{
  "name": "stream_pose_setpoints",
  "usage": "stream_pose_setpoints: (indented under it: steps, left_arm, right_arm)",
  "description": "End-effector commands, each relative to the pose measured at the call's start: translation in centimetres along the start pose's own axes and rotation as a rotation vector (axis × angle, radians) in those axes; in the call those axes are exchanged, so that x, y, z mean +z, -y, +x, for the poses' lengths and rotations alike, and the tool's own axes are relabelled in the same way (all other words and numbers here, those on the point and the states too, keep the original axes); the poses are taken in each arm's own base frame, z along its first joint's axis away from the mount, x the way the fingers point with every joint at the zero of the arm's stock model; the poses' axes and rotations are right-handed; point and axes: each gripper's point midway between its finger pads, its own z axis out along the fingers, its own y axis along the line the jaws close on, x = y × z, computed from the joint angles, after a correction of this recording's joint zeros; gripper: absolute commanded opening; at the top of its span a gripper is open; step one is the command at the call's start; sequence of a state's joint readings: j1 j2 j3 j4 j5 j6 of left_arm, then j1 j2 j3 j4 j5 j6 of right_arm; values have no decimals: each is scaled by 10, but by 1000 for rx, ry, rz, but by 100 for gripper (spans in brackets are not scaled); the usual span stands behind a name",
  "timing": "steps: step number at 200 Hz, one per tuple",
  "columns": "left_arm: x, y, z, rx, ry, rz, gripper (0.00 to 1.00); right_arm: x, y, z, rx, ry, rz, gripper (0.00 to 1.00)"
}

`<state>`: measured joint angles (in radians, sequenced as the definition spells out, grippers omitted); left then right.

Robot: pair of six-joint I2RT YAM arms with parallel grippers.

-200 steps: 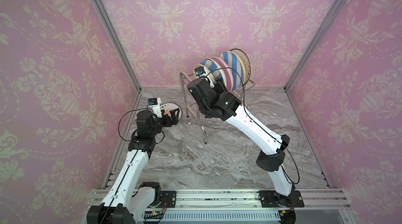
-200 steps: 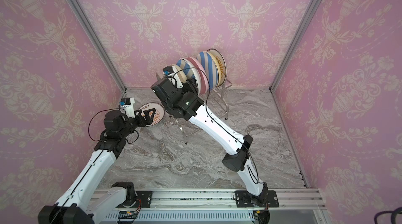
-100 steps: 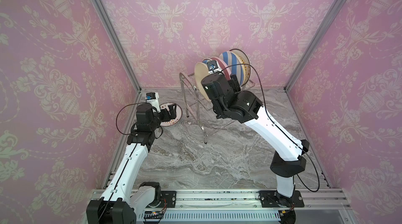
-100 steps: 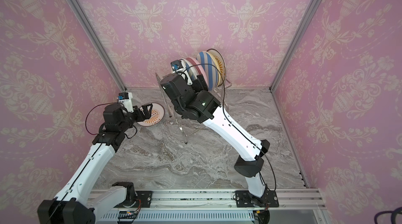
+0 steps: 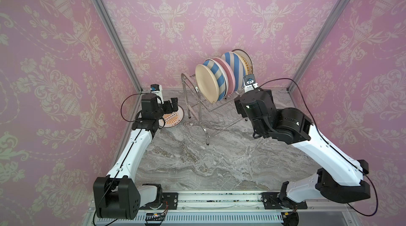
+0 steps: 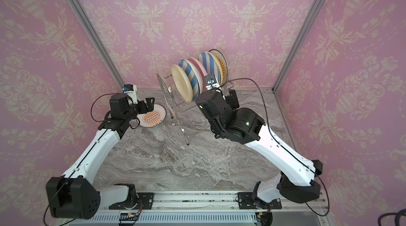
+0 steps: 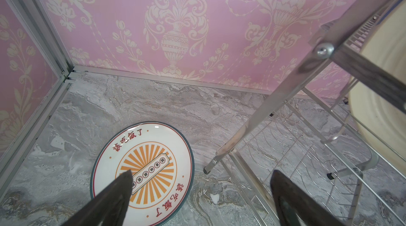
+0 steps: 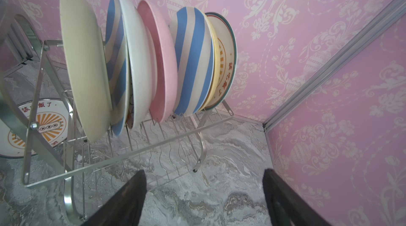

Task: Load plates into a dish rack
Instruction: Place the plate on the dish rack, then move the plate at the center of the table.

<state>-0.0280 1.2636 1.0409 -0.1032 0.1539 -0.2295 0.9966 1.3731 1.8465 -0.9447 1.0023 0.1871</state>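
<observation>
Pink damask walls (image 5: pixel 219 16) box in a grey marbled surface (image 5: pixel 197 159). In both top views the dish rack (image 5: pixel 203 127) stands at the back with a row of plates on edge in its upper shelf. The cream plate (image 5: pixel 206 84) sits at the end nearest the left pincer (image 5: pixel 172 105). Directly beneath that pincer, flat on the surface, lies the sunburst plate (image 5: pixel 173 119) — the one left to load, by my reading.

From the left wrist you see this pincer's fingers well apart and empty. One tip hangs over the plate's orange centre, and the rack stands just off the other finger. Expect a stiff, glazed, slippery thing that chips if knocked against wire. Lying flat it offers only its rim, so take the edge nearest your pincer. That edge is cut off by the frame.

From the right wrist, the right pincer (image 8: pixel 203 173) is spread wide with nothing between its fingers, and the rack stands just ahead of it. Seven racked plates show here:
- cream
- first striped plate (image 8: pixel 116 60)
- white plate (image 8: pixel 138 64)
- pink plate (image 8: pixel 164 60)
- second striped plate (image 8: pixel 193 60)
- yellow plate (image 8: pixel 216 60)
- racked sunburst plate (image 8: pixel 227 64)

The white plate's face is hidden between its neighbours — and I cannot tell which slot is free.
</observation>
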Motion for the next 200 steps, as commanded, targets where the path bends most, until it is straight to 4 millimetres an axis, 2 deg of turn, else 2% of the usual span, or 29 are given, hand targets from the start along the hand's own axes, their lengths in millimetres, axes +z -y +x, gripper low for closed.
stream_pose_setpoints:
  steps: [1, 41, 61, 76, 79, 84, 106, 129, 146, 171, 200]
  left_arm:
    - [6, -10, -10, 47, 3, -54, 99]
    - [43, -19, -17, 69, -16, -71, 99]
    - [68, -29, -22, 100, -69, -88, 99]
    - [84, -36, -27, 132, -95, -91, 99]
    - [89, -38, -26, 134, -100, -92, 99]
    - [95, -42, -25, 137, -109, -93, 99]
    - [122, -61, -16, 91, -159, -74, 99]
    - [157, -85, 6, 52, -243, -81, 99]
    - [183, -93, 20, 72, -293, -80, 99]
    - [212, -101, 38, 103, -367, -64, 99]
    - [231, -116, 50, 164, -454, -101, 99]
  right_arm:
    - [-17, 22, 19, 129, 16, -40, 86]
    - [-29, 42, 94, 201, -53, -100, 86]
    - [-31, 41, 130, 231, -99, -139, 86]
    - [-32, 39, 150, 248, -125, -161, 86]
    - [-29, 36, 161, 229, -143, -158, 86]
    - [-28, 35, 168, 225, -155, -159, 86]
    - [-25, 30, 183, 216, -182, -162, 86]
    - [-21, 23, 194, 219, -197, -168, 86]
    - [-19, 12, 199, 242, -198, -202, 86]
    - [-15, -29, 208, 281, -207, -349, 86]
    - [-6, -61, 229, 257, -259, -407, 87]
